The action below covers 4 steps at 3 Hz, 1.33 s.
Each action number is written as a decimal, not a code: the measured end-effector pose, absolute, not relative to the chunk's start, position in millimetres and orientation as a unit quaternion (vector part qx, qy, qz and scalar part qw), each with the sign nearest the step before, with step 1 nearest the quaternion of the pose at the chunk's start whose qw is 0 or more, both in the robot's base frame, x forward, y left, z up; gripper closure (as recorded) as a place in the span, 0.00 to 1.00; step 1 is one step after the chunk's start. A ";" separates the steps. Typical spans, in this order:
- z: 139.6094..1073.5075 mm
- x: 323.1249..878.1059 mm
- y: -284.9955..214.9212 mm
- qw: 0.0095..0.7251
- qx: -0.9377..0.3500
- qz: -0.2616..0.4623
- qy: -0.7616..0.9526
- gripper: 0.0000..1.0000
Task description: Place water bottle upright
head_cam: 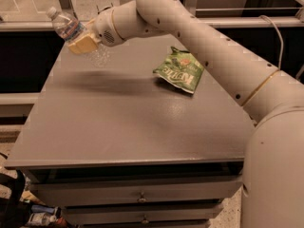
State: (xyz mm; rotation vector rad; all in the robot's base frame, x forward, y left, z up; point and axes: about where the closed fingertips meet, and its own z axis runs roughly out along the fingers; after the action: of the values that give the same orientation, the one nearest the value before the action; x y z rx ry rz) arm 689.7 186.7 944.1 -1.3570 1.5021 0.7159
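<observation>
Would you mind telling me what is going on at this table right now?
The robot's end effector is shut on the water bottle, holding it in the air over the far corner of the table, on the left of the view. The bottle is tilted, cap up and leftward, not yet stood upright. A green snack bag lies apart on the table.

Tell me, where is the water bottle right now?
In the camera view's upper left, the bottle is tilted in the claw, over the far left corner of the table, left of the green bag.
</observation>
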 end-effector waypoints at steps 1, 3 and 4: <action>954.1 677.2 190.7 0.494 -0.540 0.334 0.594 1.00; 958.2 658.1 214.9 0.506 -0.526 0.392 0.560 1.00; 953.5 655.6 234.5 0.499 -0.521 0.406 0.561 1.00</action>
State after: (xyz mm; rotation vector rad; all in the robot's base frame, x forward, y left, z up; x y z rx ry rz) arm 655.6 234.5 953.5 -1.2609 1.3569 0.9821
